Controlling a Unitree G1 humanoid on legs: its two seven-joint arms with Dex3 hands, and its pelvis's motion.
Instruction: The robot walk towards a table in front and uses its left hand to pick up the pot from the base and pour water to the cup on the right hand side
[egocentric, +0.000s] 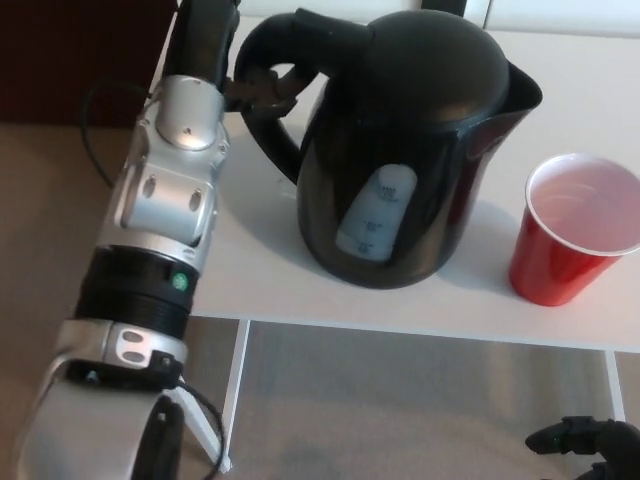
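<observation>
I am at the table (250, 290) already, so the walking part looks finished, and my left hand (262, 88) is up near the far left corner, its black fingers (275, 82) threaded through the loop of the pot's handle (268, 110). They are spreading open and letting go of the grip. The pot (415, 150) fills the middle of the table toward the near edge, spout pointing right; I see no base under it, and its bottom rests on the tabletop. The water window on its side faces me. The red cup (570, 240) stands upright near the right end of the table, close to the near edge, just beside the pot but not touching it, and its inside looks empty as far as I can see. So by my reckoning the pouring is finished and the pot is set back down: what is left is to draw my hand clear of the handle. My right hand (585, 440) hangs low below the table's near edge, only partly in view, and I cannot tell how it is set.
</observation>
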